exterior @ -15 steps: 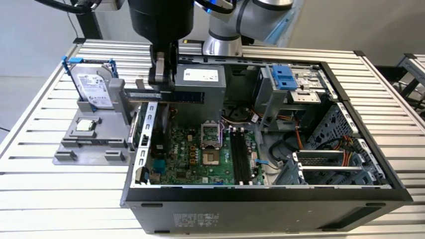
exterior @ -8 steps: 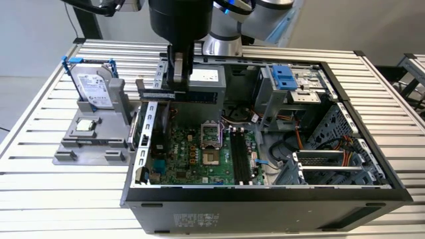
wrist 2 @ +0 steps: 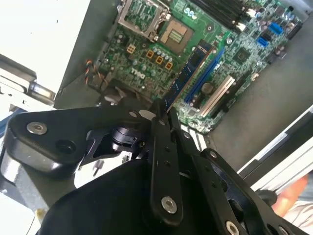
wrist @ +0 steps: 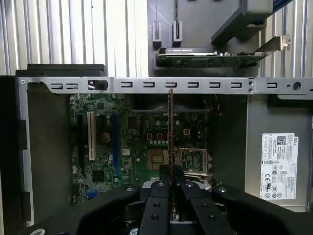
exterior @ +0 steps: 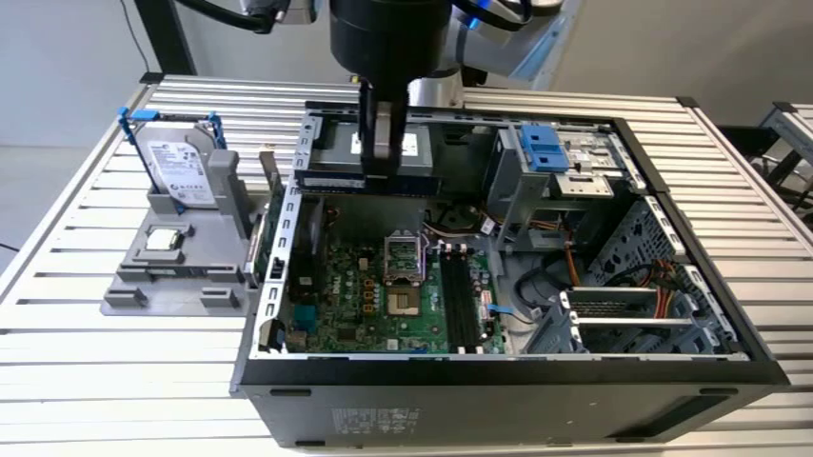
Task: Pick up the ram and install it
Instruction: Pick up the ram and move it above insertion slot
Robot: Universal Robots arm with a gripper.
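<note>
The ram is a long dark stick held level above the back of the open computer case. My gripper is shut on its middle, coming down from above. The ram shows edge-on in the first wrist view and its blue face at a slant in the second, sticking out past the fingertips over the green motherboard. The long black memory slots lie on the motherboard below, toward the exterior view's right of the processor socket. The stick hangs well above the board and touches nothing.
A grey stand on the slatted table at the exterior view's left holds a silver hard drive in a blue frame and a small square processor chip. Drive cages and cables fill the case's right part.
</note>
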